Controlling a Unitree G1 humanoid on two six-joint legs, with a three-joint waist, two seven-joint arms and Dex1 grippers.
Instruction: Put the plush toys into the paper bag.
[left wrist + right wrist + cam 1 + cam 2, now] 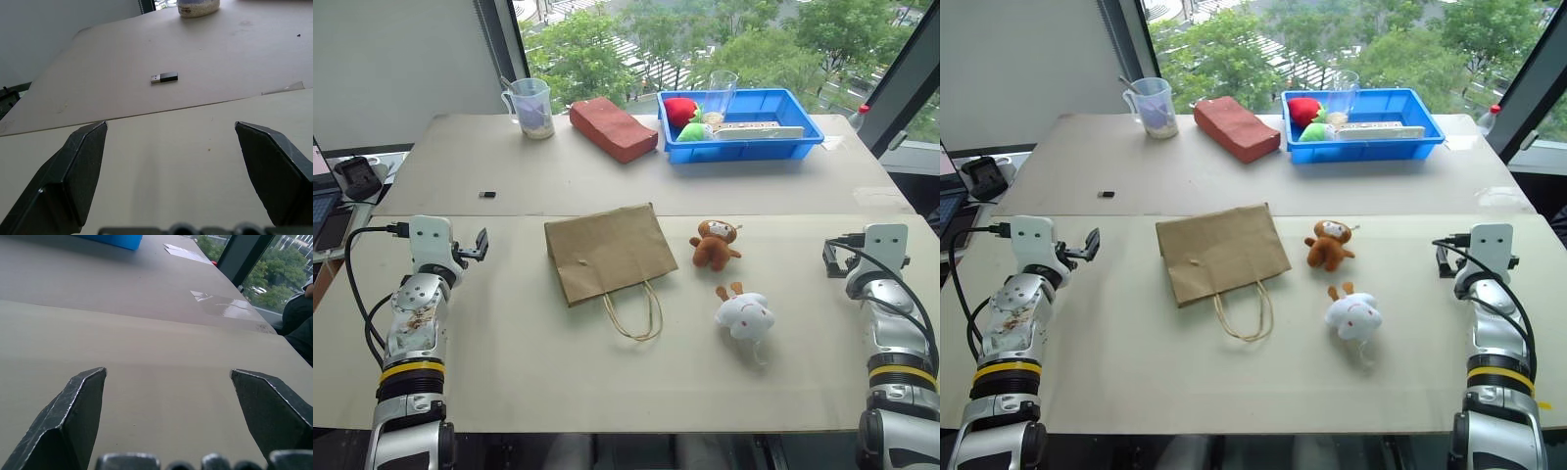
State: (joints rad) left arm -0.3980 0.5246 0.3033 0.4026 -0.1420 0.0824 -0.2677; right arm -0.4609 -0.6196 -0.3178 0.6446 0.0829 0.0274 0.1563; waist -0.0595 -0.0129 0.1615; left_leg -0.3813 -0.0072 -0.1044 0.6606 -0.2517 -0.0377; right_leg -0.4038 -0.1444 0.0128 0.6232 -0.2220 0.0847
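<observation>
The brown paper bag (607, 250) lies flat in the middle of the table, its cord handles (636, 311) towards me. Just right of it sits the brown monkey plush toy (715, 244). The white bunny plush toy (744, 313) lies a little nearer to me. My left gripper (171, 128) hovers open and empty over the table's left side, well left of the bag. Far to the right of both toys, my right gripper (168, 373) stands open with nothing between its fingers.
At the back stand a blue bin (803, 137) holding red and green soft items and a clear cup, a red-brown block (612, 129) and a measuring jug (532, 106). A small black dongle (164, 78) lies ahead of the left gripper. A person's dark clothing (301, 328) shows past the table's right edge.
</observation>
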